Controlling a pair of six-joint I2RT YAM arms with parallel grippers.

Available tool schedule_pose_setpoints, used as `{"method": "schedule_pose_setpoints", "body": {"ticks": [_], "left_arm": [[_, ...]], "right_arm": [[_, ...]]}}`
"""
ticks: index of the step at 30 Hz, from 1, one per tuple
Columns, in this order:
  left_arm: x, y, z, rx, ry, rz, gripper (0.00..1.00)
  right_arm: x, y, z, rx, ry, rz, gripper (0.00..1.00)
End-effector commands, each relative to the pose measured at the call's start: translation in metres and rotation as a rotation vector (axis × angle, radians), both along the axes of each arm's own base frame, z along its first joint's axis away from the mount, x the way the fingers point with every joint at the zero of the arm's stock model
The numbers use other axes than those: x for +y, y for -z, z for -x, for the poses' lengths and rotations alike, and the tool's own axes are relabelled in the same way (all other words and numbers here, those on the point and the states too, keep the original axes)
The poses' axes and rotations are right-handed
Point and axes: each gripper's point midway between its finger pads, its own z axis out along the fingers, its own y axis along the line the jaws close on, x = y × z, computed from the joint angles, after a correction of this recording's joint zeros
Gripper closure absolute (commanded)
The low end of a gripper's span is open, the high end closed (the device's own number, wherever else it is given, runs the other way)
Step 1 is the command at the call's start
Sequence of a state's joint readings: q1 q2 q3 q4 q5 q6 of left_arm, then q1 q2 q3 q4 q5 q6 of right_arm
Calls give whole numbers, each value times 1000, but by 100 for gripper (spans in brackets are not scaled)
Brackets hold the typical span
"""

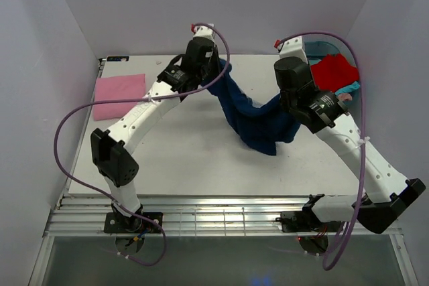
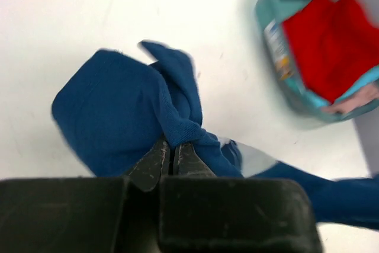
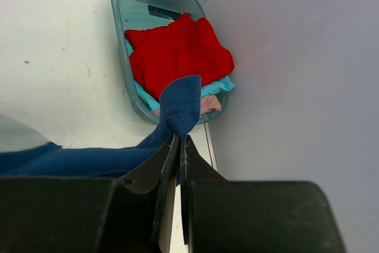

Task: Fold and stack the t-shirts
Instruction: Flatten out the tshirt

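Observation:
A navy blue t-shirt (image 1: 251, 115) hangs between my two grippers above the table's middle, sagging down to the table. My left gripper (image 2: 172, 145) is shut on one end of it (image 2: 118, 111), high at the back centre (image 1: 213, 75). My right gripper (image 3: 179, 137) is shut on the other end (image 3: 180, 108), to the right (image 1: 289, 102). A folded pink t-shirt (image 1: 119, 95) lies flat at the far left. A red t-shirt (image 1: 333, 72) lies on teal cloth (image 3: 142, 96) in the tub, with a pale pink piece (image 3: 208, 105) at its near rim.
The teal plastic tub (image 3: 127, 4) stands at the back right corner against the wall, and shows in the left wrist view (image 2: 269, 34) too. White walls close in the table on the left, back and right. A slatted rail (image 1: 221, 216) runs along the near edge.

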State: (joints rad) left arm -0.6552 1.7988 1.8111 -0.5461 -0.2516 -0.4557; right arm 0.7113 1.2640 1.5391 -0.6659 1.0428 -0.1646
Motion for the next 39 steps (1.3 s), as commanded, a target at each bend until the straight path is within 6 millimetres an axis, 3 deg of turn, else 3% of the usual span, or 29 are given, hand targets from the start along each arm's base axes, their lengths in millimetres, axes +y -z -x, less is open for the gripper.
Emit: {"method": "schedule_pose_setpoints", "body": {"ticks": [1, 4, 5, 7, 8, 9, 10, 11, 12, 14, 15, 18, 29, 39], "left_arm": [[38, -69, 17, -120, -6, -98, 97], [53, -47, 24, -78, -28, -178, 96], [59, -16, 31, -12, -37, -209, 97], [71, 4, 49, 36, -51, -216, 94], [82, 44, 63, 118, -57, -264, 91], [89, 60, 73, 160, -86, -261, 86], [99, 74, 87, 204, -95, -276, 67], [112, 112, 106, 294, -99, -330, 58], [119, 130, 118, 343, -107, -345, 52], [132, 159, 139, 418, -143, -363, 43], [145, 185, 155, 475, -157, -409, 43], [165, 209, 167, 512, -240, -460, 41], [179, 242, 160, 479, -356, -490, 42], [181, 203, 123, 234, -444, -398, 46]], "right_arm": [[-1, -3, -29, -25, -2, -52, 92], [3, -4, -43, -15, -8, -53, 92], [7, -3, -45, -10, -22, -57, 92], [12, 6, -49, 12, -36, -56, 92], [16, 13, -50, 28, -55, -62, 92], [18, 17, -50, 39, -63, -66, 92], [20, 23, -51, 48, -64, -73, 92], [21, 34, -50, 74, -69, -65, 92], [21, 39, -50, 85, -69, -63, 92], [23, 49, -50, 106, -72, -61, 92], [24, 51, -50, 109, -73, -62, 92], [27, 58, -53, 126, -77, -65, 92], [32, 62, -52, 143, -98, -84, 92], [33, 77, -51, 172, -104, -77, 92]]}}
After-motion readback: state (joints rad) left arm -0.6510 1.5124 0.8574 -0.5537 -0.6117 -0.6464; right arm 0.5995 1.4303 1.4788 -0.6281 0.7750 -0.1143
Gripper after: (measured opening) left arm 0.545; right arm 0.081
